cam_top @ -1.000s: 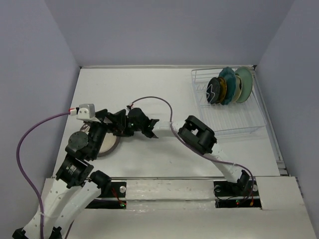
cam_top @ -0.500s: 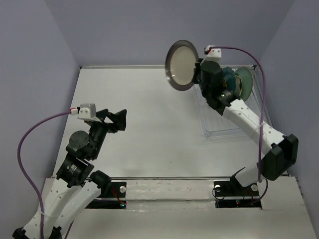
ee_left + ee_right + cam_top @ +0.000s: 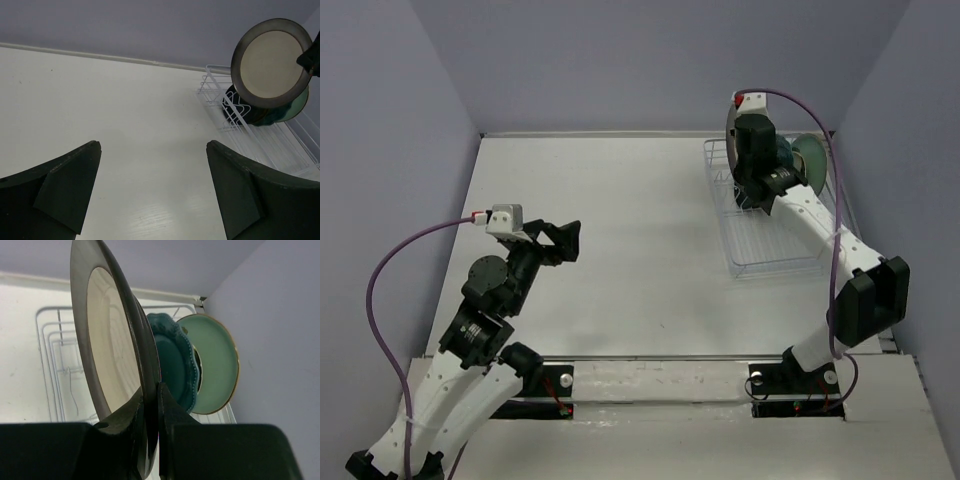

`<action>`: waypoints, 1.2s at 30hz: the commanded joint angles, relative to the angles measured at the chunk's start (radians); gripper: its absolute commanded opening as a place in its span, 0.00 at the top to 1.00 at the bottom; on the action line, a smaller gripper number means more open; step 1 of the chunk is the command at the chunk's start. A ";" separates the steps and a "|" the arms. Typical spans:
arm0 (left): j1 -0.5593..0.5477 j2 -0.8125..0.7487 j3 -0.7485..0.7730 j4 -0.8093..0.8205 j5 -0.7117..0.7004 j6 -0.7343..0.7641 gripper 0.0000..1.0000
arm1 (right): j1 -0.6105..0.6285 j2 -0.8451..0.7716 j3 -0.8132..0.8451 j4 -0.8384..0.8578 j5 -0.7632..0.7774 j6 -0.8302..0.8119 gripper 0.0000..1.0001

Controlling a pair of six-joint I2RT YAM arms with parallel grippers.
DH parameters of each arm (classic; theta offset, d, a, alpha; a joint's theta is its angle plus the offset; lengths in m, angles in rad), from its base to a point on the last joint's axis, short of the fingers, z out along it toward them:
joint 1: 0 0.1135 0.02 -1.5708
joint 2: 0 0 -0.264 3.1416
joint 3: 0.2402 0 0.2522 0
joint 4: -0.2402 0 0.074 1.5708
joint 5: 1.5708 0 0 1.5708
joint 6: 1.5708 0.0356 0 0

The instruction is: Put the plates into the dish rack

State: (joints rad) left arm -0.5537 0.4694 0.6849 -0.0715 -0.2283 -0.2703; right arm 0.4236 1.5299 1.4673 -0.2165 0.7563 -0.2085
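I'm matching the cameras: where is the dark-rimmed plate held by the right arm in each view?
Top external: plate edge-on, upper right, above the dish rack.
Left wrist: plate face-on, upper right.
Right wrist: plate centre-left, rim in the jaws.
Shared landmark: the dish rack.

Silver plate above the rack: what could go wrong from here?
1. The right claw pinches the silver plate by its rim only, so it could swivel or slip.
2. The teal plate stands close beside it in the dish rack. Lowering the silver plate could knock it.
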 commanded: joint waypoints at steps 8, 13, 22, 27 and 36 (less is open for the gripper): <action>0.014 0.008 -0.005 0.052 0.004 0.011 0.02 | -0.057 0.029 0.088 0.111 0.000 -0.042 0.93; 0.014 0.009 -0.005 0.053 0.007 0.011 0.02 | -0.066 0.015 0.120 0.106 0.006 -0.054 0.93; 0.015 0.005 -0.005 0.053 0.009 0.009 0.02 | -0.075 -0.001 0.038 0.103 0.000 -0.017 0.93; 0.018 0.003 -0.005 0.053 0.009 0.008 0.02 | -0.075 0.024 -0.019 0.103 -0.026 0.046 0.93; 0.023 0.006 -0.007 0.055 0.009 0.008 0.02 | -0.075 0.090 -0.111 0.098 -0.104 0.158 0.93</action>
State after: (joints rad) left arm -0.5411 0.4755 0.6807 -0.0711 -0.2176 -0.2707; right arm 0.3531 1.6245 1.3701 -0.2455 0.6731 -0.1314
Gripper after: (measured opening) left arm 0.979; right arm 0.133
